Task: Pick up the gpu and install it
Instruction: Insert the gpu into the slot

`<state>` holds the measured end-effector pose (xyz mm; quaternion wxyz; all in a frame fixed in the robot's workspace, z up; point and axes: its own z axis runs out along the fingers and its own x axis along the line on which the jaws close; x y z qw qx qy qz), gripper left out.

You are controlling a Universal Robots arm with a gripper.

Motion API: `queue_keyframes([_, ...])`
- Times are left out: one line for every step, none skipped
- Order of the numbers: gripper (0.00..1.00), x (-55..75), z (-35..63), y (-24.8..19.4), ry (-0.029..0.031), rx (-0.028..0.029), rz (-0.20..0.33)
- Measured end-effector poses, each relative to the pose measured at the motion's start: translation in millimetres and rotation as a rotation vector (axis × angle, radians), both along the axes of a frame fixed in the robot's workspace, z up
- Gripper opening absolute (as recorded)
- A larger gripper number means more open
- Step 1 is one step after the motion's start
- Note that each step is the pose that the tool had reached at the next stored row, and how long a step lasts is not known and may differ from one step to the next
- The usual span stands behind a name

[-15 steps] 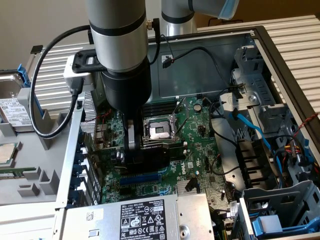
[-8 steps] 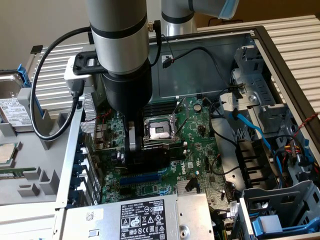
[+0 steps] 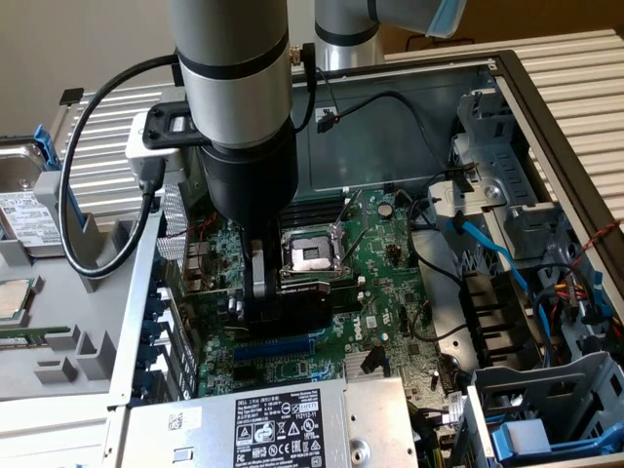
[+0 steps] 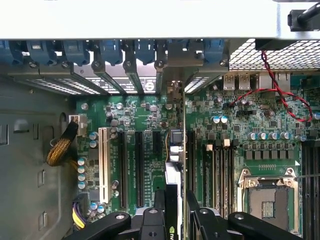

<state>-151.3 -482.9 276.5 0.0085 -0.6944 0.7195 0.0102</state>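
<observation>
"Wrist view: what is that between your fingers?"

"The gpu (image 4: 172, 182). My pincer (image 4: 175, 205) is closed partway, with one finger on each flat face. The card hangs edge-down, so I see it as a thin strip running away from me (its small logo sits right by my fingertips)."

"Why hold it edge-on?"

"Because the slots (image 4: 139, 165) on the board (image 4: 130, 115) are long and narrow. I judge the card's lower edge has to meet one of them lengthwise, so I hold it parallel to them. Its far end points at the case wall (image 4: 150, 20) ahead of my pincer. That is where the rear openings are, and I take it the card's end plate belongs there."

"And from outside?"

"In the exterior view my pincer (image 3: 261, 292) is low inside the case. The gpu (image 3: 292, 304) is directly under it, just over the blue slot (image 3: 283, 346). The socket (image 3: 312, 255) lies just beside my pincer, apart from the card."

"Is it seated?"

"I cannot tell. The card's own body hides the line where its edge would meet the slot."
</observation>
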Motion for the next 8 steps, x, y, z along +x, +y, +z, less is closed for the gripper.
queue_keyframes([0.27,0.0,0.0,0.0,0.0000,0.0000,0.000])
queue_keyframes([0.27,0.0,-0.1,-0.1,0.0000,0.0001,0.000])
queue_keyframes([0.27,0.0,0.0,-0.1,0.0000,0.0001,0.000])
queue_keyframes([0.27,0.1,0.0,-0.1,0.0000,0.0000,0.000])
queue_keyframes([0.27,0.5,0.0,-0.2,0.0000,0.0001,0.000])
queue_keyframes([0.27,0.6,0.0,-0.2,0.0000,0.0000,0.000])
queue_keyframes([0.27,0.6,0.0,-0.2,0.0000,0.0001,0.000])
queue_keyframes([0.27,0.7,-0.1,-0.2,0.0000,0.0002,0.000])
